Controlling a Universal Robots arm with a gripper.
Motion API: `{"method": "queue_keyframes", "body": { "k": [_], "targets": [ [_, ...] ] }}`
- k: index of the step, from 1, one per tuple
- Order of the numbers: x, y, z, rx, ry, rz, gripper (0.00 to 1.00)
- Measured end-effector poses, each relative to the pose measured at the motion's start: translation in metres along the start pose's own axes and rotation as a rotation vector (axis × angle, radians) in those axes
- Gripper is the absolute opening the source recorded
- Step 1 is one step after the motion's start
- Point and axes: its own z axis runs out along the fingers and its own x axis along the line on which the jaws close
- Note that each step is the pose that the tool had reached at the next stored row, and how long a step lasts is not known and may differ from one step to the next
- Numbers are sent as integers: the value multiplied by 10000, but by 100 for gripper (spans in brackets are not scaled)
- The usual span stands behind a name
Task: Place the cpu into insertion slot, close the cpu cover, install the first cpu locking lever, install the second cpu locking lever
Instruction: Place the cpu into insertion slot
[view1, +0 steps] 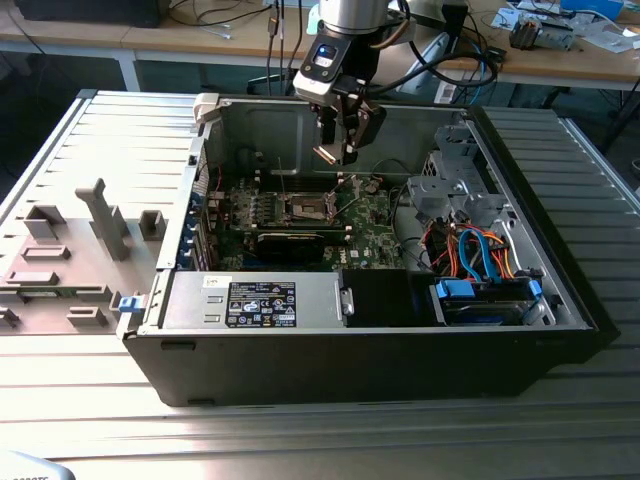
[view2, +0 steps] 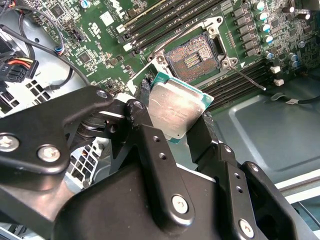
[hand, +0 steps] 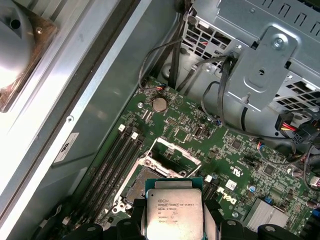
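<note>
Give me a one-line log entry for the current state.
hand: shut on cpu | cpu: held in the air, clear of slot, not seated | slot: empty, uncovered

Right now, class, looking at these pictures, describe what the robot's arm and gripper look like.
The arm ends in a silver-grey cylinder with a black-and-blue module beneath it. Black cables loop beside it. The gripper is matte black: flat jointed linkage bars fastened with round silver screws, tapering to two narrow fingers.
</note>
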Motion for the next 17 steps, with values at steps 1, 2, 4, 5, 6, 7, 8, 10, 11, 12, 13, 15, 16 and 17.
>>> {"method": "queue_keyframes", "body": {
  "k": [1,2,4,5,6,7,8,10,11,12,13,15,16,17],
  "targets": [
    [0,0,0,0,-1,6,54],
    [0,0,0,1,-1,18,54],
    [0,0,0,1,-2,30,54],
    [0,0,0,2,-2,40,54],
    [0,0,0,2,-3,52,54],
    [0,0,0,2,-4,61,54],
    [0,0,0,3,-4,67,54],
    [0,0,0,3,-4,80,54],
    [0,0,0,4,-5,88,54],
    [0,0,0,4,-5,93,54],
    [0,0,0,4,-6,100,54],
    [0,0,0,4,-6,111,54],
    [0,0,0,5,-7,118,54],
    [0,0,0,5,-7,127,54]
  ]
}}
